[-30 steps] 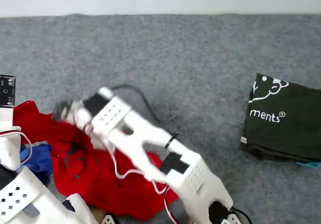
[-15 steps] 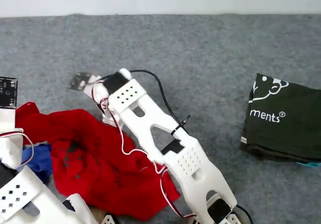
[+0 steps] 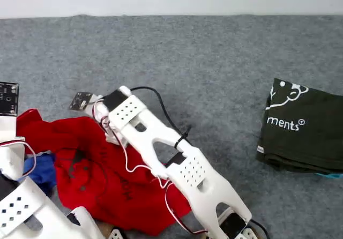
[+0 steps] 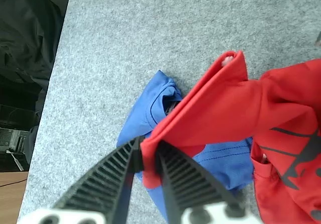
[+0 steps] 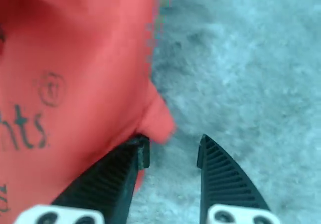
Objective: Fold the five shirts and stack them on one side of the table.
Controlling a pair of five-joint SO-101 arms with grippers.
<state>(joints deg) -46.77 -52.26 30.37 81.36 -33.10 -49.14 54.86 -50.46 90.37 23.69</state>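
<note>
Right claw (image 5: 173, 143) dipped nearer the crumpled red shirt (image 3: 91, 191), jaws apart; left claw (image 4: 148, 146) clamps its edge

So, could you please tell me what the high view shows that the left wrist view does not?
High view's own: the folded dark green shirt at the right of the table, and the right arm stretched over the red shirt. Left wrist view's own: the left gripper shut on an edge of the red shirt, seen close up. Shared: the red shirt, the blue shirt partly under it, and the table.
</note>
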